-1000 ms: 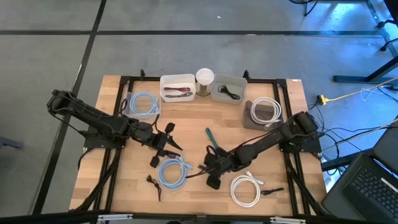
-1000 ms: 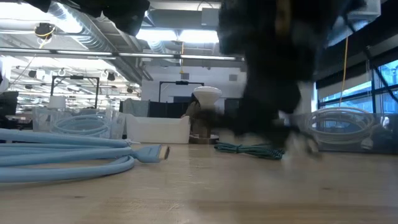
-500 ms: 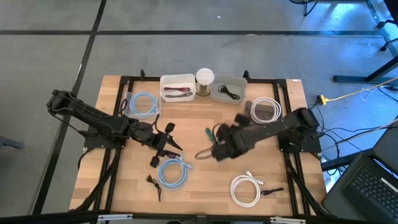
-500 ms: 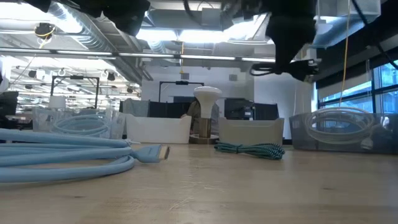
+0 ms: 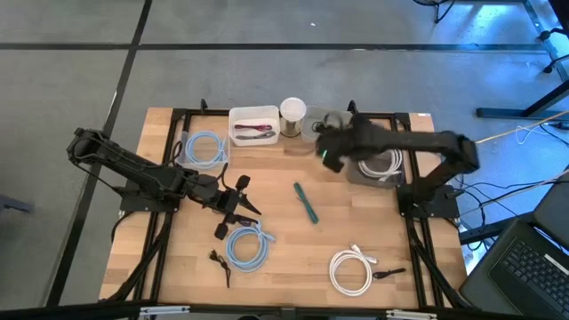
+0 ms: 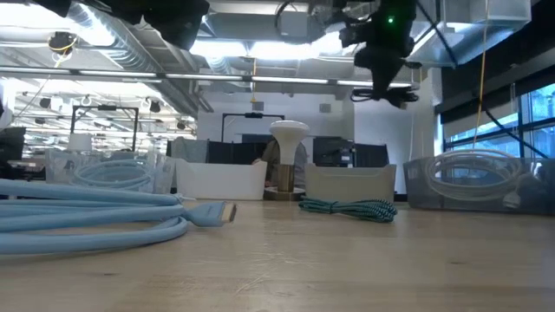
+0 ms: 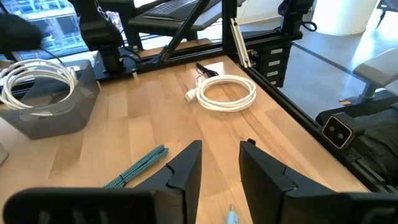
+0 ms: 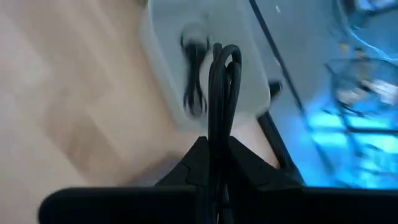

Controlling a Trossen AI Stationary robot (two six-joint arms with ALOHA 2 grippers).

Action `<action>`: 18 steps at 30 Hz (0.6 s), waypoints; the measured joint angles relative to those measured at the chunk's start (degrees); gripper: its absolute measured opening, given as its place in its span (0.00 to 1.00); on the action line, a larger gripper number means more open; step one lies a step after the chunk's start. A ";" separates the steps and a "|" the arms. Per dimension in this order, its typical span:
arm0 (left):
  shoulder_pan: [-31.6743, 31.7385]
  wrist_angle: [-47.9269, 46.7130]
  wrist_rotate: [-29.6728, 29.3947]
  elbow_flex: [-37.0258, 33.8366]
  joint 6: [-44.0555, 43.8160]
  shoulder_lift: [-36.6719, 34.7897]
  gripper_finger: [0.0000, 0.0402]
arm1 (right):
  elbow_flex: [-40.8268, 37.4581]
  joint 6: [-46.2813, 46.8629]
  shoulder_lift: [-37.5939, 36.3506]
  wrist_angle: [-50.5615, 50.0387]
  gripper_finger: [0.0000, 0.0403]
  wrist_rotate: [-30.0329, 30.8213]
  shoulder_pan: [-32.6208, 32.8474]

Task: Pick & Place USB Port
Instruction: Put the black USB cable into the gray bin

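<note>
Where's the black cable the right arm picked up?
The black cable is clamped in the right gripper, raised off the table at its far side, beside the grey bin that already holds a black cable, with the white-cable bin to its right.

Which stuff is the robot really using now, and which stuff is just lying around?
In use:
- right gripper, shut on the looped black cable
- grey bin holding another black cable

Lying about:
- green braided cable
- loose white coiled cable
- light blue coiled cable
- white bin
- left gripper, open, waiting
</note>
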 joint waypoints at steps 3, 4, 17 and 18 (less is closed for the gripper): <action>0.00 0.00 0.00 0.00 0.02 0.00 0.25 | -4.23 -9.49 -6.48 13.31 0.07 -6.42 -5.90; 0.00 0.00 -0.01 0.00 0.02 0.00 0.24 | -5.73 -12.21 -8.36 18.46 0.07 -9.97 -7.96; 0.00 0.00 -0.04 0.00 0.01 0.00 0.24 | -13.97 -23.11 -7.51 41.72 0.07 -30.83 -27.51; 0.00 -0.01 -0.04 0.00 0.00 0.00 0.24 | -13.97 -23.16 -6.51 41.91 0.07 -31.67 -28.38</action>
